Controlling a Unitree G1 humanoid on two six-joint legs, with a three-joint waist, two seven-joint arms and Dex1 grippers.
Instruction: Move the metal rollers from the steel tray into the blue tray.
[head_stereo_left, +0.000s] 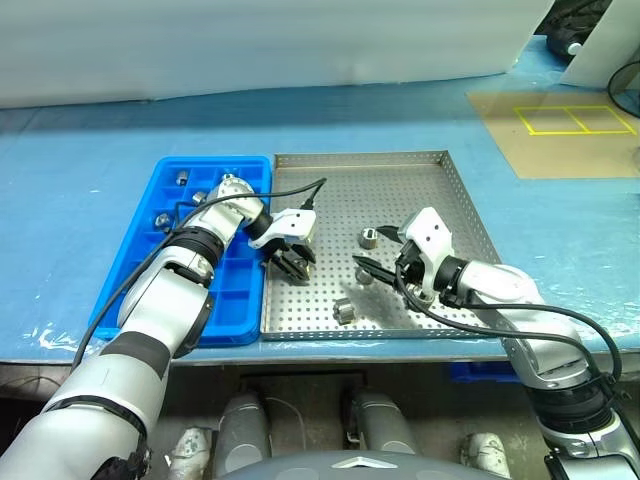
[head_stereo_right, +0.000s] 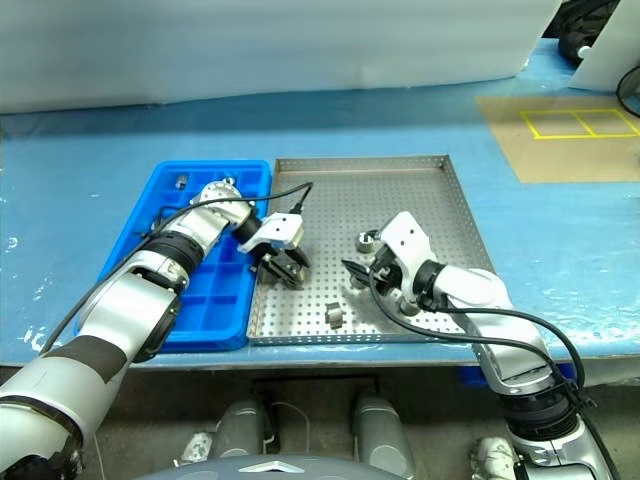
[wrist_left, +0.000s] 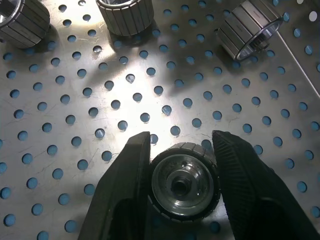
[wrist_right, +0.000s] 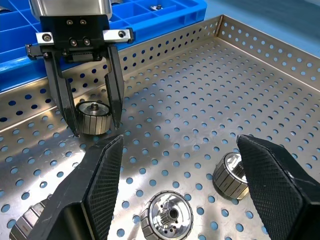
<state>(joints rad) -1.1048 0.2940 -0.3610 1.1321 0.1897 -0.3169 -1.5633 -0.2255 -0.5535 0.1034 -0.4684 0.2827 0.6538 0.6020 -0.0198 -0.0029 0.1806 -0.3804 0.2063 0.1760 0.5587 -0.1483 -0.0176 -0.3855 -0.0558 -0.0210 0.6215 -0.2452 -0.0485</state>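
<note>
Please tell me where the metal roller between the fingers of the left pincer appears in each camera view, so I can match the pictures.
Left eye view: under the left pincer, near the steel tray's left rim; the fingers hide it.
Right eye view: hidden the same way.
Left wrist view: roller low in the middle, end-on, between the fingers.
Right wrist view: roller upper left, upright on the floor.
Shared landmark: the perforated tray floor.

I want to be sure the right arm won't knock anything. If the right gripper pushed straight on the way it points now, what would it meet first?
Probably the far part of the perforated steel tray, its floor or left rim, ahead of the right gripper's open jaws. Depth is hard to judge; it should pass over the nearby rollers.
</note>
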